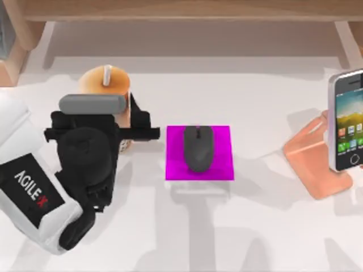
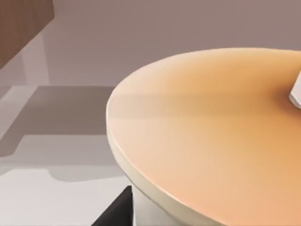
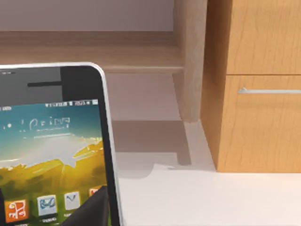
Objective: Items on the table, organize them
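While the top view sets the left end effector (image 1: 131, 126) at the bench's left side, hard against the bubble tea cup (image 1: 105, 85), its dark fingers (image 1: 142, 120) reach past the cup's side toward the centre. Whether they clamp the cup or merely stand around it I cannot tell. The left wrist view adds what the overhead one hides: the cup's flat orange lid (image 2: 211, 132) seen close, with its pale rim, a sliver of the white straw (image 2: 296, 94) at the edge, and a dark finger tip (image 2: 115, 214) just beside the cup wall below the rim. From above, the straw (image 1: 106, 74) rises from the middle of the lid, and the cup stands upright near the far left of the bench (image 1: 255, 238).

Just beside the left end effector, toward the centre, lies a magenta pad (image 1: 218, 164) with the dark grey mouse (image 1: 198, 147) resting on it, apart from the fingers.

At the right edge of the top view the smartphone (image 1: 347, 122) stands tilted up over a translucent salmon stand (image 1: 309, 161), screen facing the camera. The right wrist view gives the phone (image 3: 51, 150) at close range: silver edge, app icons, and a dark shape at its lower edge, probably part of the right end effector, whose fingers I cannot make out. That view also shows a wooden cabinet (image 3: 258, 117) with a metal handle (image 3: 268, 90) and the shelf frame (image 3: 94, 49) behind.
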You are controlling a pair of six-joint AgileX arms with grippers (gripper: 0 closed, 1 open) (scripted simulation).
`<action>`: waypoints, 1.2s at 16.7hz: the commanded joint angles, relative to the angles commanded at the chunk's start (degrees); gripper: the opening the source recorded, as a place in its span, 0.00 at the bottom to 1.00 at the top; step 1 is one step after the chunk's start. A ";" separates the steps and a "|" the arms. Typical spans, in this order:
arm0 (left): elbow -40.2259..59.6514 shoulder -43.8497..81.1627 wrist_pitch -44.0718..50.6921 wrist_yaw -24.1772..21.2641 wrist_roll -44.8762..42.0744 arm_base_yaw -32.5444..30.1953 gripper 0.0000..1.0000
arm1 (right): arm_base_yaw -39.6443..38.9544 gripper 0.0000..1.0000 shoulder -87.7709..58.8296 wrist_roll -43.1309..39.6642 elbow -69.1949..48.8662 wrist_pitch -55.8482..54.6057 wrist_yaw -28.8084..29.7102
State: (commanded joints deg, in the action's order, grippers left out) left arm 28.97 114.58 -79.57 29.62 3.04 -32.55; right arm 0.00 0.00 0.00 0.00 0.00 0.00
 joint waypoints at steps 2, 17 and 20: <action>-0.05 -0.22 0.19 0.03 -0.09 -0.08 0.00 | 0.00 1.00 0.00 0.00 0.00 0.00 0.00; 8.69 -7.33 4.73 -0.65 -0.40 1.86 0.00 | 0.00 1.00 0.00 0.00 0.00 0.00 0.00; 15.96 -9.20 9.39 -2.02 -0.73 3.54 0.00 | 0.00 1.00 0.00 0.00 0.00 0.00 0.00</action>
State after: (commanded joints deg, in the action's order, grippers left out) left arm 44.92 105.38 -70.17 27.60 2.32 -29.01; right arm 0.00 0.00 0.00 0.00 0.00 0.00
